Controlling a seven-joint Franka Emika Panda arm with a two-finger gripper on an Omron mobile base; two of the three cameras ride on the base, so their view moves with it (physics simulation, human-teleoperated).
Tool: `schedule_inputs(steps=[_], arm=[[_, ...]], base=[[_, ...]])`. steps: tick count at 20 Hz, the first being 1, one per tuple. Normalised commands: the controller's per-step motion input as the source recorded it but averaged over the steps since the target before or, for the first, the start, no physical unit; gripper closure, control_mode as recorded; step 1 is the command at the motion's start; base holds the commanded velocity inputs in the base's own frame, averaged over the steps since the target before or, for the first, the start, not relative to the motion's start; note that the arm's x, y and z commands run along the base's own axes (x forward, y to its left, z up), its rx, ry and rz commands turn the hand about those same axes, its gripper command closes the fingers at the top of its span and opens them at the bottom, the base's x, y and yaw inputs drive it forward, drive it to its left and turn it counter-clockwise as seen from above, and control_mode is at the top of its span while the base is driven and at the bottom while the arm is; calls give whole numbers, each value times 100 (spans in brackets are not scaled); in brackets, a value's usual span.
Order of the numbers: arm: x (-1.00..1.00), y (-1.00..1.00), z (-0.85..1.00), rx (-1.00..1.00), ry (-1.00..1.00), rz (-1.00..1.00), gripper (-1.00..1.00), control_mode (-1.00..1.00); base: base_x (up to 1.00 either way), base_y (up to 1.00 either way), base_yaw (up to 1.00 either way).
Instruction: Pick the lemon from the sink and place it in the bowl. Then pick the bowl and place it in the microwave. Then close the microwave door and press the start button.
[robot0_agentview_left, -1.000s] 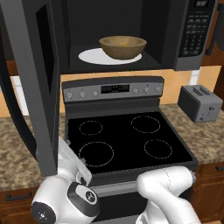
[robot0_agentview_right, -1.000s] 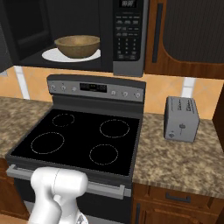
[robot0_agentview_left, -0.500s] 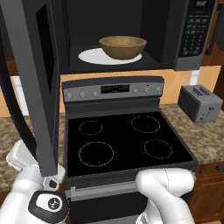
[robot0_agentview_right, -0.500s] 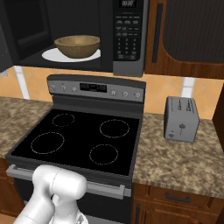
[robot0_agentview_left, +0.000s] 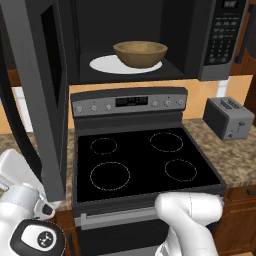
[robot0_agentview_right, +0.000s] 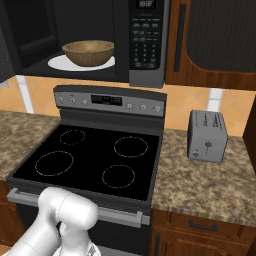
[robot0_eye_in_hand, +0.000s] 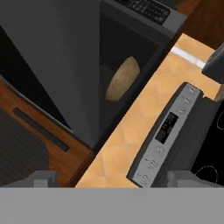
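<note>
Left base view: the arm is swinging further down into the lower left of the frame beside the open microwave door (robot0_agentview_left: 37, 95). The bowl (robot0_agentview_left: 140, 53) is staying on the turntable inside the microwave (robot0_agentview_left: 200, 40). Claw (robot0_eye_in_hand: 113, 179) gaping wide, empty, so door-closing looks next. Lemon can't be made out.

Glossy white rounded arm (robot0_agentview_left: 187, 215) with a black, round joint cap (robot0_agentview_left: 39, 240).
</note>
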Motion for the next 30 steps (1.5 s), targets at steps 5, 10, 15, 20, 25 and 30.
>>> schedule_inputs(steps=[5,10,15,20,25,30], arm=[[-27,-59,47,15,-2,0,-100,-100],[-21,-91,27,17,0,1,-100,-100],[-30,-93,20,13,0,2,-100,-100],[-30,-90,23,12,0,3,-100,-100],[-28,-58,36,13,1,2,-100,-100],[6,-86,37,18,9,0,-100,-100]], base=[[0,0,0],[0,0,0],[0,0,0],[0,0,0],[0,0,0],[0,0,0]])
